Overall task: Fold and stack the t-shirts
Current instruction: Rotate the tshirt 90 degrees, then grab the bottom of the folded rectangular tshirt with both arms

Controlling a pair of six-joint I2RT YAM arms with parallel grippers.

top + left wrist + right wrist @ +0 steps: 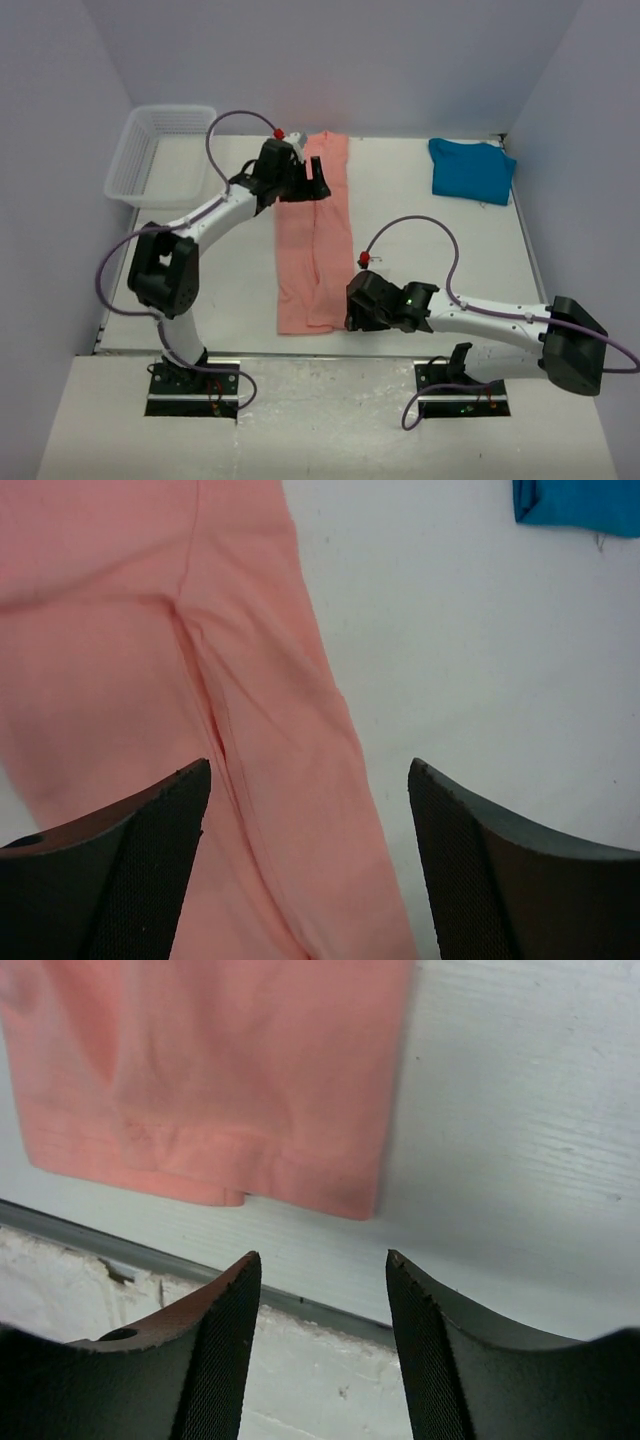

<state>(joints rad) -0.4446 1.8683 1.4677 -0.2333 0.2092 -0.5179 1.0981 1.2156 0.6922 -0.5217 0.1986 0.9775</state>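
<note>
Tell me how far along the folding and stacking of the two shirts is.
Done: the teal shirt lies folded at the far right, and the pink shirt is folded lengthwise into a strip. In hand: the left gripper hovers open over its far part, the right gripper open at its near hem; neither holds cloth. Left: fold the strip across, then stack both shirts.

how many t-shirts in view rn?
2. The salmon-pink t-shirt lies as a long narrow strip in the middle of the table. The teal-blue t-shirt sits folded at the far right corner. Anything lying under either shirt would not show.
</note>
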